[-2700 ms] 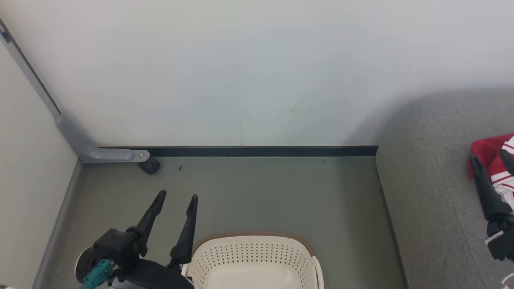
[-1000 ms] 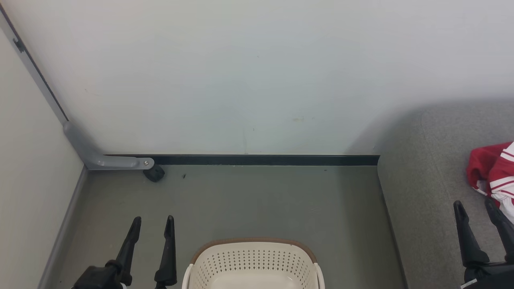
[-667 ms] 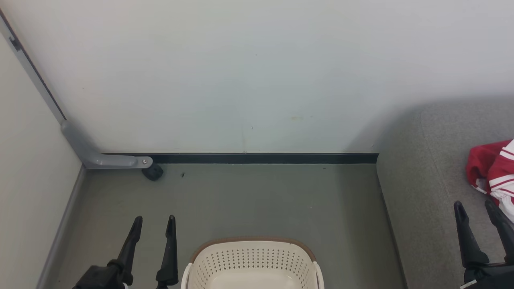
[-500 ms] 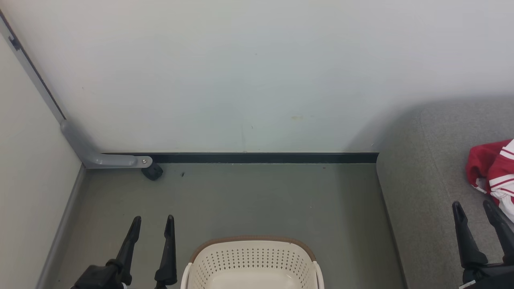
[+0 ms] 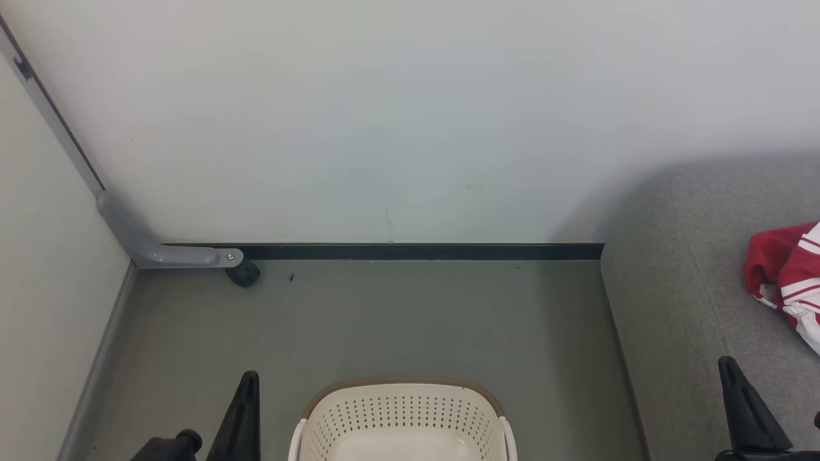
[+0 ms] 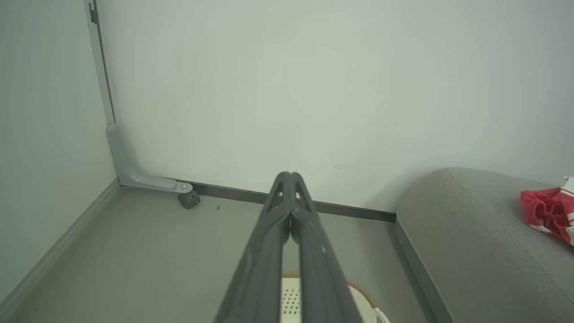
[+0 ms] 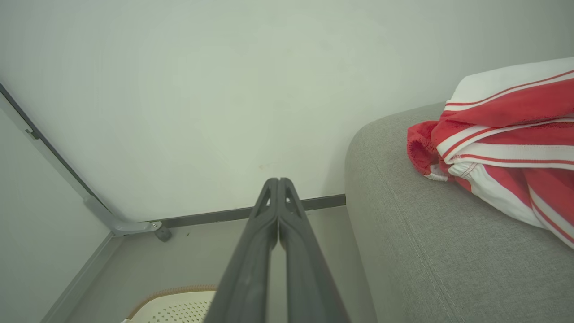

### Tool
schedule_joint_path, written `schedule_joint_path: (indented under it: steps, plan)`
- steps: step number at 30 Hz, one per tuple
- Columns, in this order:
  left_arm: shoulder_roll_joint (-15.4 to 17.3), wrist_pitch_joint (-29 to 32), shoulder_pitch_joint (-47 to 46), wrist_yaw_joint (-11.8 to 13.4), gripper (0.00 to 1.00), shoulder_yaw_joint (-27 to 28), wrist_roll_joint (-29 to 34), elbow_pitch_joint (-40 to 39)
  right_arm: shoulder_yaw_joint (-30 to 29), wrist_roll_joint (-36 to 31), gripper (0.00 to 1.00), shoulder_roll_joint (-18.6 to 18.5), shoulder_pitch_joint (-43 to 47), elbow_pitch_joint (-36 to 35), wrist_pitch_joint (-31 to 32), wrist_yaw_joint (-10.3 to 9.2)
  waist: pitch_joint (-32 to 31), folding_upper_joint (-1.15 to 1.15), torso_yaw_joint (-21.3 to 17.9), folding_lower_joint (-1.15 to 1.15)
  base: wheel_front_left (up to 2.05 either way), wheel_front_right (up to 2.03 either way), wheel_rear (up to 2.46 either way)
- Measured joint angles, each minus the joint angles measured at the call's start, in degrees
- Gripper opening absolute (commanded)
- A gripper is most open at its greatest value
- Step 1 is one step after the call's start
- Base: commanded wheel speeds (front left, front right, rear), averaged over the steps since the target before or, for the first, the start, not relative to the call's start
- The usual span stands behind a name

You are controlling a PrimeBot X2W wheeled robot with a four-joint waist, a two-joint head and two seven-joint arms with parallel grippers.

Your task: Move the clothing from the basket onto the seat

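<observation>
Snapped shut and dropped lower since a moment ago: left pincer (image 6: 289,175) beside basket (image 5: 400,410), right pincer (image 7: 278,180) over seat (image 5: 679,307), fingers pressed together; red-and-white clothing (image 5: 785,275) heaped on seat.

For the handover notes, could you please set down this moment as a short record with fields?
clothing: red and white, heaped on the seat
basket: on the floor beside the seat; no clothing in the part in view
left gripper: fingers shut, holding nothing
right gripper: fingers shut, holding nothing, away from the clothing
task: looks done, as far as the basket can be seen
</observation>
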Motion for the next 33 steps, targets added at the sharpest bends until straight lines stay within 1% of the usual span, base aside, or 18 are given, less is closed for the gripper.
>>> schedule_joint_path:
  steps: [4,5,7,10,12,18,19,21,25,26,33]
  plan:
    - [-0.3,0.9,0.0,-0.5,0.00,0.8,-2.0,0.5,-1.0,2.1,0.00,0.5,0.0,0.3,0.7,0.46,-0.2,0.00,0.0,0.00,0.00,0.00,0.00]
    - [-0.4,1.0,0.0,-0.8,0.00,1.3,-4.1,0.7,-1.5,3.4,0.00,1.0,0.0,0.5,1.1,0.56,-0.3,0.00,0.0,0.00,0.00,0.00,0.00]
    - [-0.5,1.7,0.0,-1.0,0.00,1.8,-5.2,0.9,-1.9,4.5,0.00,1.5,-0.1,0.7,1.5,0.98,-0.4,0.00,0.0,0.00,0.00,0.00,0.00]
    - [-0.7,2.2,0.0,-1.5,0.00,2.4,-7.5,1.3,-2.6,6.0,0.00,2.2,-0.1,1.1,2.0,1.05,-0.5,0.00,0.0,0.00,0.00,0.00,0.00]
    - [-0.9,2.5,0.0,-2.0,0.00,2.8,-8.6,1.5,-3.1,7.4,0.00,2.7,-0.1,1.4,2.5,1.46,-0.6,0.00,-0.1,0.00,0.00,0.00,0.00]
    - [-1.3,3.6,-0.1,-2.5,0.00,4.1,-12.5,2.3,-4.5,10.8,0.00,4.2,-0.3,2.1,3.9,1.98,-0.8,0.00,-0.1,0.00,0.00,0.00,0.00]
    - [-1.3,4.0,-0.1,-3.0,0.00,4.4,-12.9,2.5,-4.7,11.3,0.00,4.4,-0.4,2.3,4.1,2.02,-0.9,0.00,-0.1,0.00,0.00,0.00,0.00]
    - [-1.4,4.3,-0.1,-3.0,0.00,4.8,-14.9,2.8,-5.3,12.4,0.00,4.9,-0.4,2.5,4.6,2.48,-0.9,0.00,-0.1,0.00,0.00,0.00,0.00]
    - [-1.6,5.0,-0.2,-3.6,0.00,5.8,-17.3,3.4,-6.2,14.8,0.00,5.9,-0.7,3.2,5.5,2.66,-1.1,0.00,-0.1,0.00,0.00,0.00,0.00]
    - [-1.6,5.1,-0.2,-3.9,0.00,6.0,-18.3,3.5,-6.4,15.3,0.00,6.1,-0.8,3.4,5.6,3.01,-1.1,0.00,-0.1,0.00,0.00,0.00,0.00]
    - [-2.1,6.5,-0.7,-4.5,0.00,7.5,-22.8,4.5,-8.1,19.3,0.00,7.8,-1.3,4.2,6.9,3.75,-1.4,0.00,-0.1,0.00,0.00,0.00,0.00]
